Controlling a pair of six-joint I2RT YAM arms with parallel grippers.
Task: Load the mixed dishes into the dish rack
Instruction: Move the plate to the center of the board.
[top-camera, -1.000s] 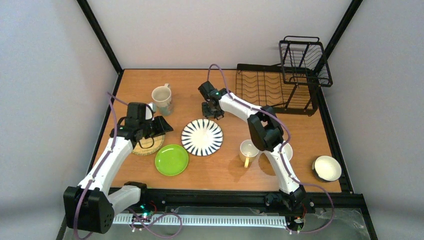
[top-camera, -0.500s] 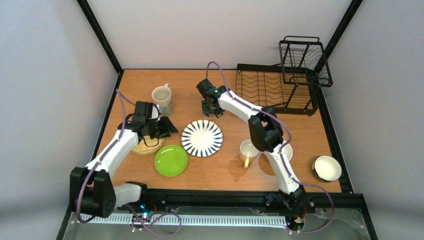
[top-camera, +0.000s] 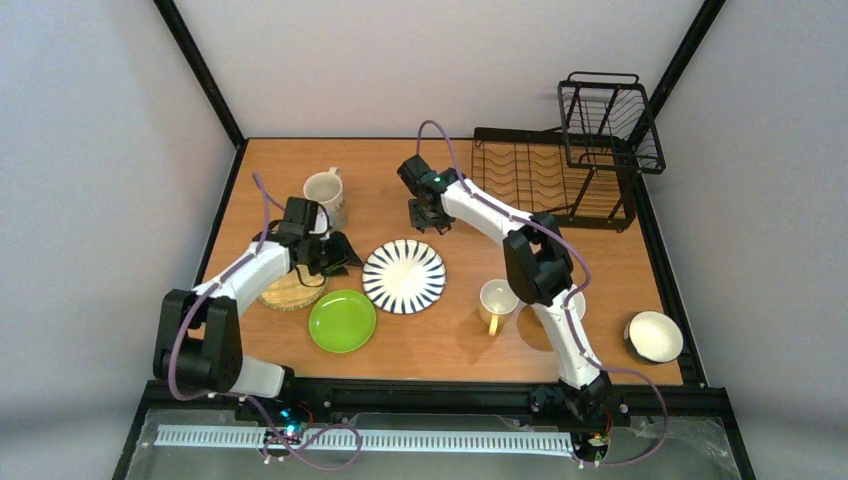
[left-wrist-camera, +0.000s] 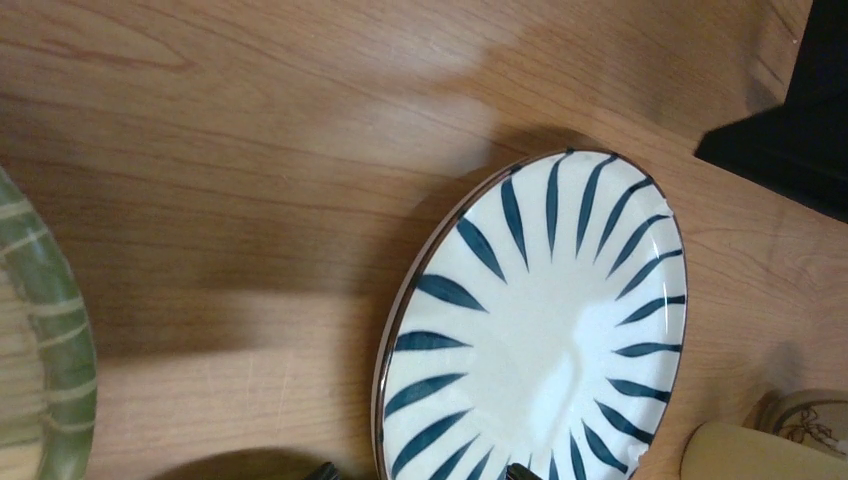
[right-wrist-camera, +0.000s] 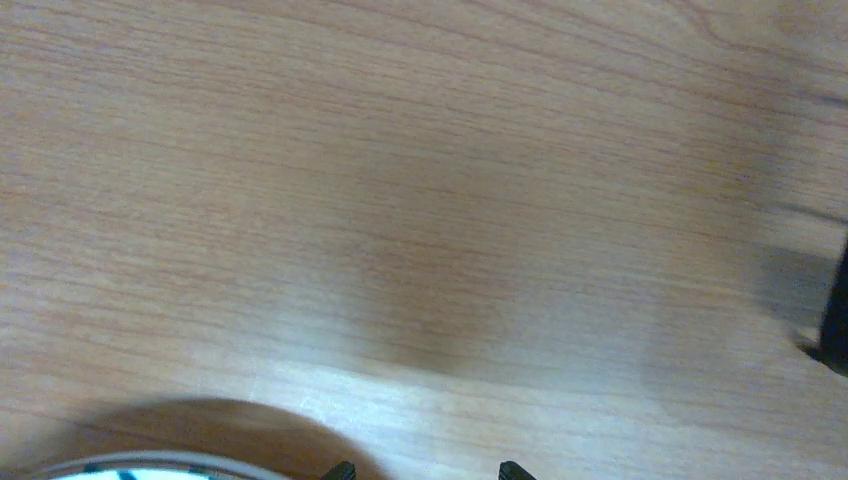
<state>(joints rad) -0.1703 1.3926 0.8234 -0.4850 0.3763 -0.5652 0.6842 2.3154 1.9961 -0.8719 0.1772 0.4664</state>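
Currently, the left fingers stand spread wide and empty just beside the striped plate, which lies flat on the surface; they appear lined up for its rim. The right fingers, likewise parted and empty, hover beyond it. The dish rack stands far right.
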